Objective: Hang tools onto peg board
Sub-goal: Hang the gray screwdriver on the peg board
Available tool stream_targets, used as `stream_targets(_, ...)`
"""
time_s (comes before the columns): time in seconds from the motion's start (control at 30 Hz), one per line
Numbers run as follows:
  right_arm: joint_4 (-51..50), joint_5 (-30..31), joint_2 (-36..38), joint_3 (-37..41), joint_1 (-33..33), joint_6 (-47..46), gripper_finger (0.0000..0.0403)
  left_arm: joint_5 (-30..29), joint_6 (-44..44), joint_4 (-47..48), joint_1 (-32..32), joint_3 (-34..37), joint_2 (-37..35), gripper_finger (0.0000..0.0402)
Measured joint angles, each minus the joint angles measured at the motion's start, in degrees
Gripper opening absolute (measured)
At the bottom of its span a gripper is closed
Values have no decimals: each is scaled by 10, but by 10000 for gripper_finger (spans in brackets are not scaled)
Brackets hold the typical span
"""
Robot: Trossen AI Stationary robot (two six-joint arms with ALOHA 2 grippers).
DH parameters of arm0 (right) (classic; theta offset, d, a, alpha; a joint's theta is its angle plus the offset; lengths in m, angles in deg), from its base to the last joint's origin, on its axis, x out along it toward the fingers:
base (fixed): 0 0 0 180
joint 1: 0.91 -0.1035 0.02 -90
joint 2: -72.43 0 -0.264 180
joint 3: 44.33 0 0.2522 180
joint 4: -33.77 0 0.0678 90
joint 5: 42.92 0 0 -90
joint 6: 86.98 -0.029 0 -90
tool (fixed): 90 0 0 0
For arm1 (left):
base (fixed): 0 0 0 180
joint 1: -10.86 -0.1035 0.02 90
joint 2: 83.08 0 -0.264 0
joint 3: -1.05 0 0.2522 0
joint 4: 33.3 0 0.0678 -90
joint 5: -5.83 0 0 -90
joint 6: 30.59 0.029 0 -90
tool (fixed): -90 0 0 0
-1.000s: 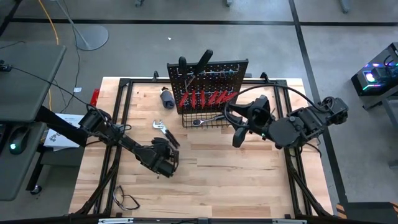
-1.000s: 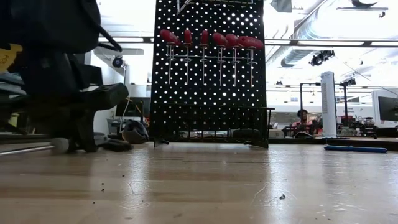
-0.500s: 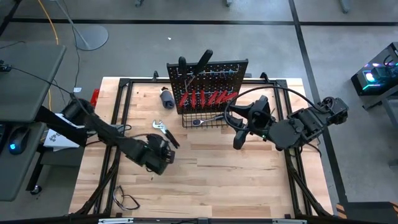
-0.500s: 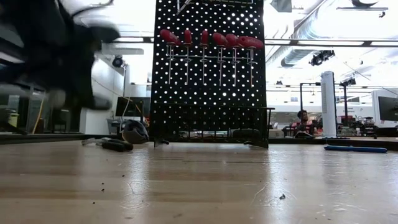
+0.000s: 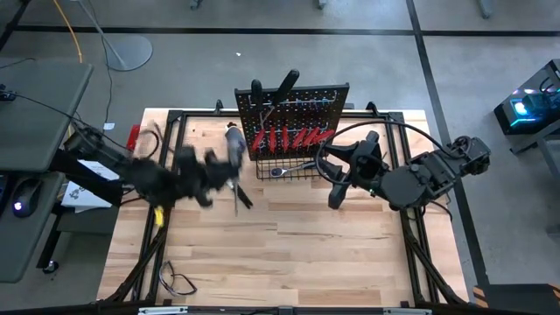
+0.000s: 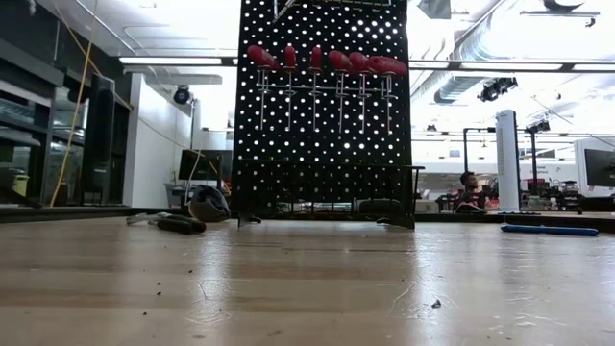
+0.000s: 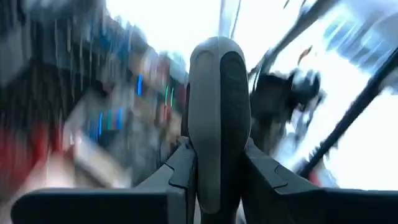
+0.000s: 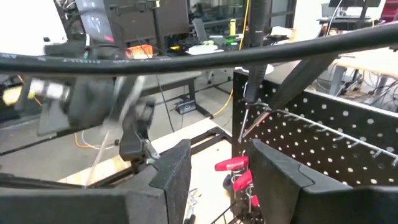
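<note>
The left gripper [image 5: 210, 166] is closed on a tool [image 7: 217, 112] with a rounded grey and black handle. Which tool it is I cannot tell, it seems to be one of the black-handled ones. The handle stands up between the two fingers, so its long axis runs across the fingers.

The peg board [image 5: 293, 109] stands upright at the far side of the table. From the left gripper it lies ahead and to the right, near but not touching. Red screwdrivers [image 6: 322, 60] hang in a row on its lower hooks, and the row above them has free hooks.

The right gripper [image 5: 335, 194] hangs just in front of the basket [image 5: 297, 175] at the foot of the board. Its fingers are apart with nothing between them. It is nearer to the board than the left one, but the left one has the tool.

I judge the coming move must bring the handle forward and to the right, and turn it until it meets a free hook on the front face of the board
</note>
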Motion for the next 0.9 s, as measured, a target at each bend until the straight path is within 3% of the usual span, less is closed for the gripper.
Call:
stream_targets(0.07, 5, 0, 0, 0, 0, 0, 151, 18, 100, -77, -39, -16, 4, 69)
stream_targets(0.13, 9, -6, 0, 0, 0, -5, 151, 52, 155, -89, -81, -44, 12, 69)
stream_targets(0.27, 27, -39, 0, 0, 4, -1, 151, 173, 167, -69, -164, -123, 55, 69)
stream_targets(0.37, 29, -41, 0, 0, 6, -3, 151, 218, 199, -55, -200, -194, 106, 69)
stream_targets(0.53, 30, -39, 0, 0, 5, -5, 151, 217, 311, -44, -225, -324, 208, 69)
stream_targets(0.67, 32, -38, 0, 0, 2, -5, 151, 163, 420, -22, -229, -414, 284, 69)
stream_targets(0.9, 32, -22, 0, 0, -13, -5, 151, 67, 480, -15, -254, -463, 361, 69)
